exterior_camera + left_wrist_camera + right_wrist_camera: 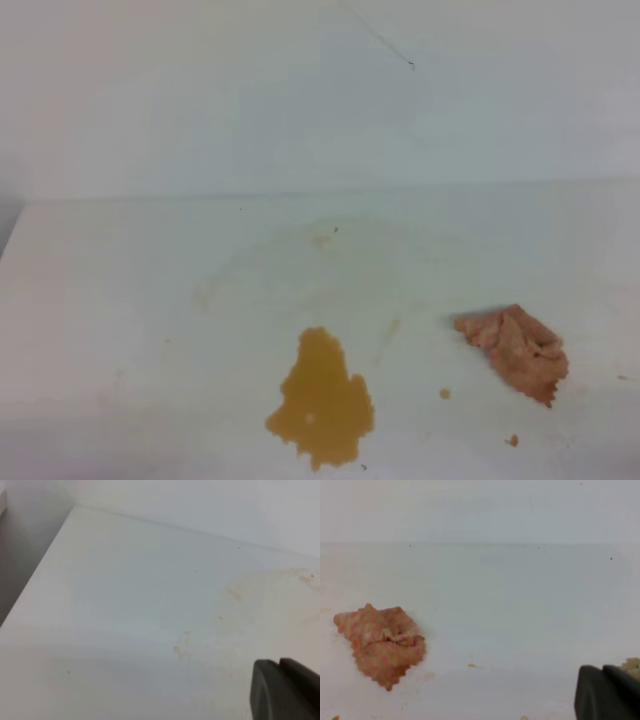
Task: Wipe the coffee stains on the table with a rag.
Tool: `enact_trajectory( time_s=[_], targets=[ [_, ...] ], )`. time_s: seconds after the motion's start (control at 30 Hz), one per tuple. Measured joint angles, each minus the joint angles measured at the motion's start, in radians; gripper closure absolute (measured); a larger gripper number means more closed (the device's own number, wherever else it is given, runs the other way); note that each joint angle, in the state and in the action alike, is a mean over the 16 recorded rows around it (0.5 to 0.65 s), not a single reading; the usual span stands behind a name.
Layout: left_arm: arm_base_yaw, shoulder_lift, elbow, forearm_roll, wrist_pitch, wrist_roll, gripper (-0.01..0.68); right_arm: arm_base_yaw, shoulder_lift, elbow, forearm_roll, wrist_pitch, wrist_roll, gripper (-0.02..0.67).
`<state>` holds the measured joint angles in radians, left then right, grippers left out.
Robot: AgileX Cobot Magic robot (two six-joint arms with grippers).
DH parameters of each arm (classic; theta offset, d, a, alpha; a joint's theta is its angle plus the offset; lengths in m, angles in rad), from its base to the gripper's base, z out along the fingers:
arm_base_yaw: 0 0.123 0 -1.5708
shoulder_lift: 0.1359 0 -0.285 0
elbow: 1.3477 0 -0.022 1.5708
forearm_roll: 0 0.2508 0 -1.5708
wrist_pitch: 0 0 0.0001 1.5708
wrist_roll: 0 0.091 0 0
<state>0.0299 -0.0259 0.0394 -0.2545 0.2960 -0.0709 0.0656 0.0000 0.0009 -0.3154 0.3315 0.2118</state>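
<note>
The coffee stains (pixel 322 400) form an amber-brown blotch at the front middle of the white table (pixel 150 300), with tiny brown specks (pixel 445 394) to its right. The rag (pixel 517 352), a wrinkled salmon-pink lump, lies right of the blotch and apart from it. In the right wrist view the rag (pixel 382 642) sits at the left, well away from my right gripper (pixel 602 671), whose dark fingers are shut and empty at the bottom right. My left gripper (pixel 279 666) shows only as dark fingers pressed together over bare table (pixel 125 605). Neither gripper appears in the exterior view.
A pale wall (pixel 300 90) with a thin dark scratch (pixel 380 40) rises behind the table. The table's left edge (pixel 35 585) drops off to a darker gap. Faint yellowish smears (pixel 320 240) mark the middle of the surface. A small crumbly tan patch (pixel 632 666) lies beside the right fingers.
</note>
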Motion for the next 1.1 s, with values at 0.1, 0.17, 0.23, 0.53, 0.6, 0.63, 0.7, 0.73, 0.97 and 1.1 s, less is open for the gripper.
enact_trajectory(
  time_s=[0.1,0.17,0.23,0.53,0.6,0.63,0.7,0.73,0.97,1.1],
  targets=[
    [0.0,0.0,0.0,0.0,0.0,0.0,0.672,0.0,0.0,0.0,0.0,0.0,0.0,0.652],
    [0.0,0.0,0.0,0.0,0.0,0.0,0.672,0.0,0.0,0.0,0.0,0.0,0.0,0.652],
    [0.0,0.0,0.0,0.0,0.0,0.0,0.672,0.0,0.0,0.0,0.0,0.0,0.0,0.652],
    [0.0,0.0,0.0,0.0,0.0,0.0,0.672,0.0,0.0,0.0,0.0,0.0,0.0,0.652],
    [0.0,0.0,0.0,0.0,0.0,0.0,0.672,0.0,0.0,0.0,0.0,0.0,0.0,0.652],
    [0.0,0.0,0.0,0.0,0.0,0.0,0.672,0.0,0.0,0.0,-0.001,0.0,-0.001,0.652],
    [0.0,0.0,0.0,0.0,0.0,0.0,0.672,0.0,0.0,0.0,-0.009,0.0,-0.004,0.652],
    [0.0,0.0,0.0,0.0,0.0,0.0,0.672,0.0,0.0,0.0,-0.015,0.0,-0.005,0.652],
    [0.0,0.0,0.0,0.0,0.0,0.0,0.672,0.0,-0.002,0.0,-0.099,0.0,-0.017,0.652],
    [0.0,0.0,0.0,0.0,0.0,0.0,0.672,0.0,-0.002,0.0,-0.154,-0.002,-0.023,0.652]
  ],
)
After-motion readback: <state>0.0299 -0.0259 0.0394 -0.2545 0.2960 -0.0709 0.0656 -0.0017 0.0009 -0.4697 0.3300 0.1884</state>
